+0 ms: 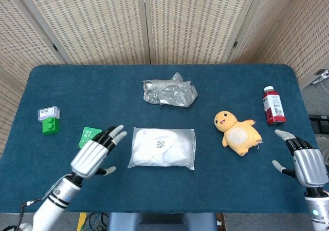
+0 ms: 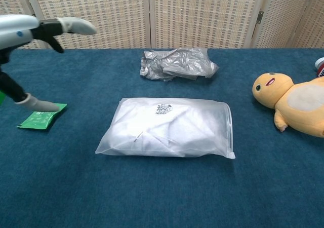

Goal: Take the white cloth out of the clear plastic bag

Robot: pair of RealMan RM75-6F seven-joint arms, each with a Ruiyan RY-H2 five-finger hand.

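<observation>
The clear plastic bag (image 1: 163, 148) (image 2: 169, 127) lies flat at the table's middle, with the white cloth (image 2: 167, 124) folded inside it. My left hand (image 1: 95, 154) (image 2: 30, 33) hovers open just left of the bag, fingers spread and pointing toward it, not touching it. My right hand (image 1: 306, 162) is open at the table's right front edge, far from the bag; the chest view does not show it.
A crumpled silver bag (image 1: 169, 92) (image 2: 177, 63) lies behind the clear bag. A yellow plush toy (image 1: 237, 133) (image 2: 293, 104) and a red bottle (image 1: 273, 106) are on the right. A green packet (image 1: 88, 137) (image 2: 41, 115) and a green block with a box (image 1: 49, 120) are on the left.
</observation>
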